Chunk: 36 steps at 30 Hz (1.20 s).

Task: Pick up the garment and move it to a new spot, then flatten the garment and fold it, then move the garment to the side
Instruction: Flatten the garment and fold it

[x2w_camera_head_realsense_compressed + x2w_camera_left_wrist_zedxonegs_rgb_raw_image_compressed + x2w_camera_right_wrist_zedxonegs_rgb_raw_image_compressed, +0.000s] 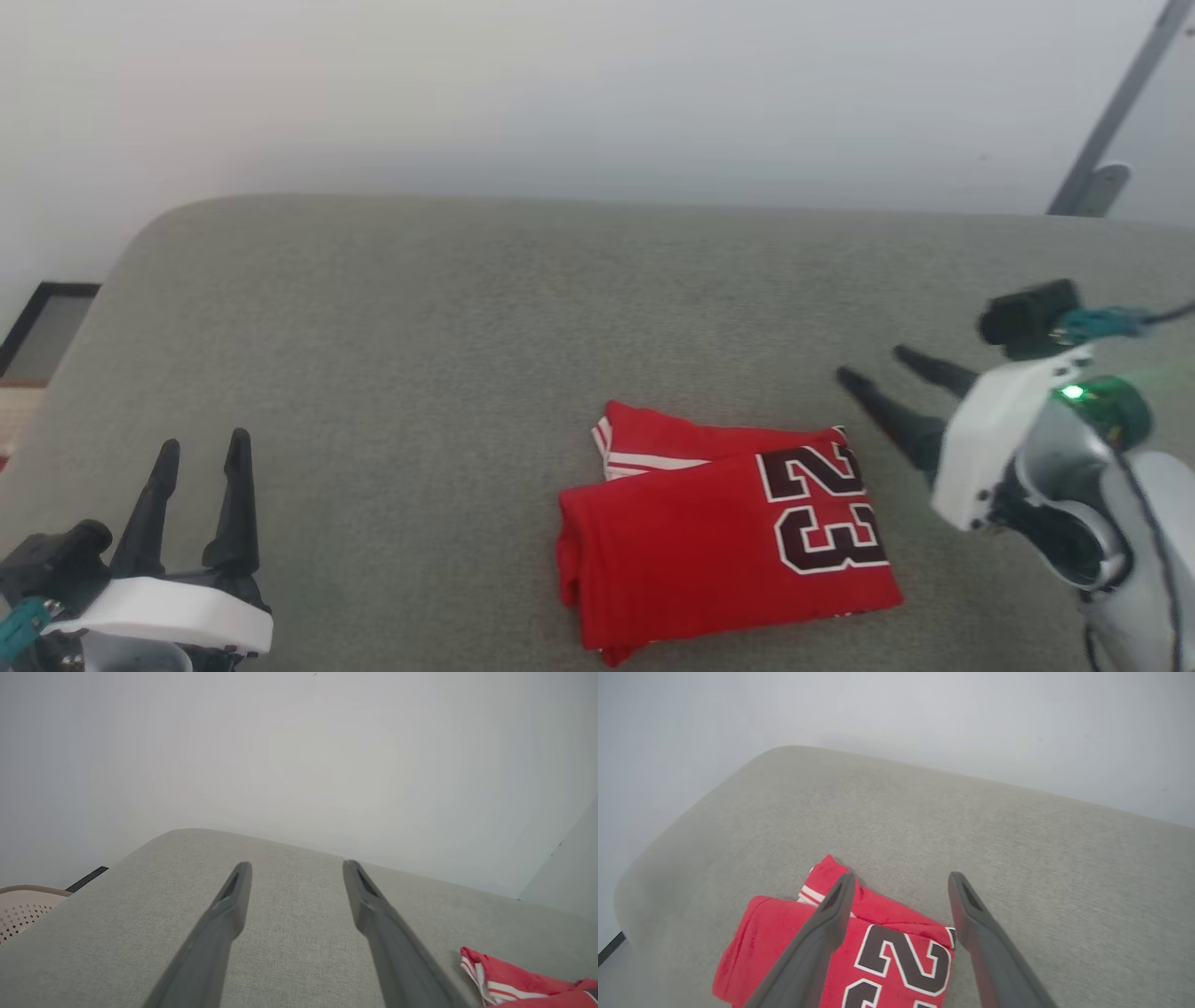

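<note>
We see the red jersey-style shirt, with red-and-white striped trim and a black, white-outlined "23", lying folded into a compact rectangle on the grey-green fabric-covered surface. It sits toward the near edge, right of the middle in the head view. The number faces up at the shirt's right end, and a striped edge peeks out from under the top layer at the far left corner.

Our right claw hangs just beside that right end, its two long dark fingers spread apart with nothing between them. From the right wrist, this claw looks down over the far right corner of the shirt, with the surface bare beyond.

Our left claw sits well apart at the lower left, also spread and empty. From the left wrist, its fingers point over bare fabric, and the shirt's striped corner shows at the lower right.
</note>
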Available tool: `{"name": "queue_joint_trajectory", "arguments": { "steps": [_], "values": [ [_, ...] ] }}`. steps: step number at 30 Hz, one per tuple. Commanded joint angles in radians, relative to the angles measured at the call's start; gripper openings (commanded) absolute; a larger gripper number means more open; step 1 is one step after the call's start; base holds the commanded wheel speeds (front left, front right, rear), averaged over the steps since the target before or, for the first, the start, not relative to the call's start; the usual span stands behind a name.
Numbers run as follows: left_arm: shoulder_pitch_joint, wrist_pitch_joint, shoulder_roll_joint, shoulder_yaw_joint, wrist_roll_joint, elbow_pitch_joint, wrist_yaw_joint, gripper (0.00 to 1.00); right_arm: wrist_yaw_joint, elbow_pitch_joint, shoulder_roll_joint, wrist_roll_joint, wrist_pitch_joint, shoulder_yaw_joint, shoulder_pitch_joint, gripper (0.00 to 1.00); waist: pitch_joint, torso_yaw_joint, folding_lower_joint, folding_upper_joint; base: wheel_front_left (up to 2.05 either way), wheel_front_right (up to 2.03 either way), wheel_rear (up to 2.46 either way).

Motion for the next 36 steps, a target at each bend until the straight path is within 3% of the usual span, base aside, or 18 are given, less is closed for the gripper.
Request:
{"name": "queue_joint_trajectory", "arguments": {
  "steps": [1,10,18,29,36],
  "values": [
    [0.012,-0.004,0.004,0.001,-0.006,-0.005,-0.002,1.0,0.0,-0.005,-0.013,-0.019,-0.045,-0.018,0.022,1.0,-0.009,-0.024,0.0,-0.0001,0.0,0.0,0.0],
    [0.044,-0.004,0.026,0.019,0.003,-0.005,-0.002,1.0,0.0,0.043,-0.051,-0.106,-0.283,-0.127,0.105,1.0,-0.027,-0.092,0.0,-0.0001,0.0,0.0,0.0],
    [0.068,-0.004,0.035,0.034,-0.004,0.0,-0.002,1.0,0.0,0.097,-0.042,-0.18,-0.481,-0.195,0.192,1.0,-0.042,-0.118,0.0,-0.0001,0.0,0.0,0.0],
    [0.111,-0.004,0.031,0.054,-0.007,-0.005,-0.002,1.0,0.0,0.139,-0.014,-0.225,-0.645,-0.229,0.286,1.0,-0.06,-0.129,0.0,-0.0001,0.0,0.0,0.0],
    [0.123,-0.004,0.029,0.058,-0.005,-0.007,-0.002,1.0,0.0,0.154,0.0,-0.234,-0.682,-0.237,0.315,1.0,-0.068,-0.132,0.0,-0.0001,0.0,0.0,0.0]
  ]
}}
